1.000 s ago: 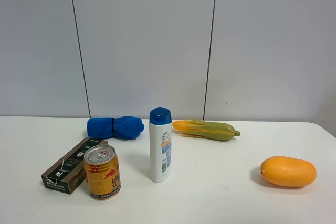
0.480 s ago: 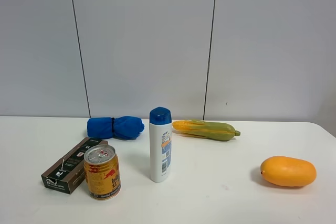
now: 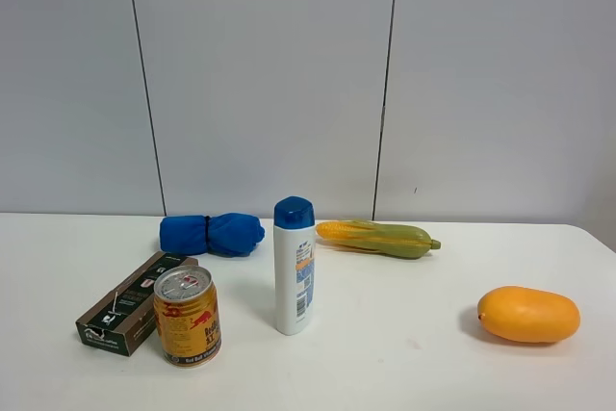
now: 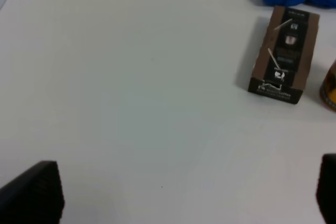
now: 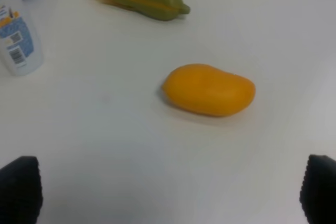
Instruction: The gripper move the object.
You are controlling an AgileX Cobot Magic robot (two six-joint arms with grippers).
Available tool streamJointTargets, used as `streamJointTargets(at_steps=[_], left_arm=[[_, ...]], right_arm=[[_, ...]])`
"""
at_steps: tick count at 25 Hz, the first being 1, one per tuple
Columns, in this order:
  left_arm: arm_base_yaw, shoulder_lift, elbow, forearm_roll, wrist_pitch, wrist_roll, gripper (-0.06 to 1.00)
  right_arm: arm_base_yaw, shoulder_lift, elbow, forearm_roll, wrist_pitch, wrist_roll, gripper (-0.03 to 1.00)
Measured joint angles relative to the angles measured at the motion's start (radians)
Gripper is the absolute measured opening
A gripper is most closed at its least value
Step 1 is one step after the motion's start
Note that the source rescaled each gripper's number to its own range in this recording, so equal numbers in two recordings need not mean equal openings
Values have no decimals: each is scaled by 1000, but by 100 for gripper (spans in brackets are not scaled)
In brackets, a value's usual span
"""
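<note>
The object, a short gold-yellow can (image 3: 188,316) with a silver pull-tab top, stands upright at the front left of the white table (image 3: 404,353). Only its edge (image 4: 331,92) shows in the left wrist view. No arm appears in the exterior high view. My left gripper (image 4: 178,198) is open, hanging over bare table well short of the can, with nothing between its black fingertips (image 4: 34,192). My right gripper (image 5: 170,190) is open too, over the table in front of the mango, its fingertips (image 5: 21,184) wide apart and empty.
A dark brown box (image 3: 130,316) lies just left of the can. A white shampoo bottle (image 3: 294,267) stands right of the can. At the back lie a blue cloth roll (image 3: 212,234) and a corn cob (image 3: 377,238). An orange mango (image 3: 528,314) rests at the right.
</note>
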Motion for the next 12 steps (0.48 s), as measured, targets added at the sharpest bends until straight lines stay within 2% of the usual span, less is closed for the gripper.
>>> streamJointTargets(at_steps=[12], left_arm=[[0,0,0,0,0,0,100]], right_arm=[[-23,-93,1,-8,9,0,100]])
